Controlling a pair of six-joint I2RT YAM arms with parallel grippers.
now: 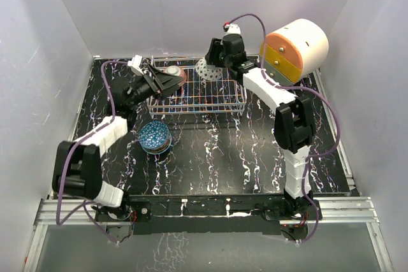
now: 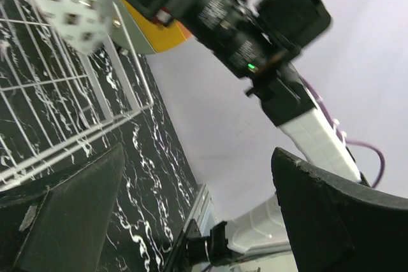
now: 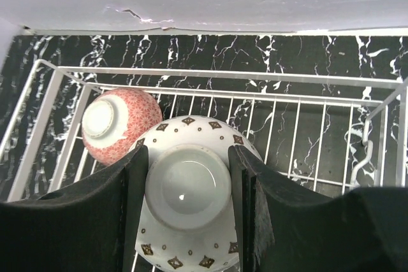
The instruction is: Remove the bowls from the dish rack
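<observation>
Partly off-frame, white bowl (image 3: 185,186) in the right jaws' pinch, pink bowl (image 3: 118,125) partly behind; left jaws wide apart.

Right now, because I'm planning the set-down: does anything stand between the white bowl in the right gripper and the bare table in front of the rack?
Only the low front wall of the dish rack, which the white bowl must clear. The left arm and the blue bowls sit further left, off a straight path forward.
</observation>
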